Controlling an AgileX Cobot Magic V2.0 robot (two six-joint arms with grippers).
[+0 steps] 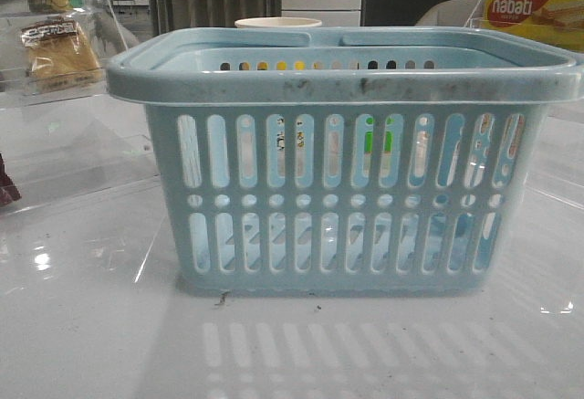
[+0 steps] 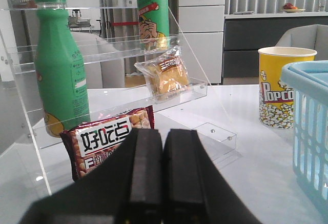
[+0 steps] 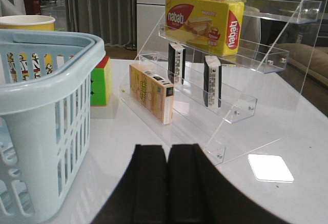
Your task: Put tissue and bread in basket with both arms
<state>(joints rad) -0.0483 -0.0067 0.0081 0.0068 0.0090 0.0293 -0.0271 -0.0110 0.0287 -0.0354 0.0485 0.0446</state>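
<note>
Both tools are pressed together with nothing between their pads: the left tool (image 2: 163,183) hangs low over the white surface (image 2: 246,152), facing a clear acrylic stepped shelf (image 2: 200,88), and the right tool (image 3: 166,183) hangs low over the same surface on the other side, facing a second clear shelf (image 3: 241,103). Between them, in the front view, stands the basket (image 1: 342,75), light blue, slotted, upright on the surface, its rolled rim smudged with dirt. On the left shelf's middle step lies the bread (image 2: 166,75), golden-brown in its clear wrapper, tilted against the step behind it; it shows again in the front view at upper left (image 1: 57,52), well apart from the basket. Two green bottles (image 2: 59,62) stand on that shelf, and a red snack packet (image 2: 105,139) leans just beyond the left tool's pads. A yellow popcorn cup (image 2: 282,85) sits just beside the basket. On the right shelf, two small dark packs (image 3: 212,80) stand upright on the middle step, likely the tissue, with a yellow nabati box (image 3: 205,21) on the step above and a yellow carton (image 3: 151,92) below. A coloured cube (image 3: 101,80) rests near the basket.
</note>
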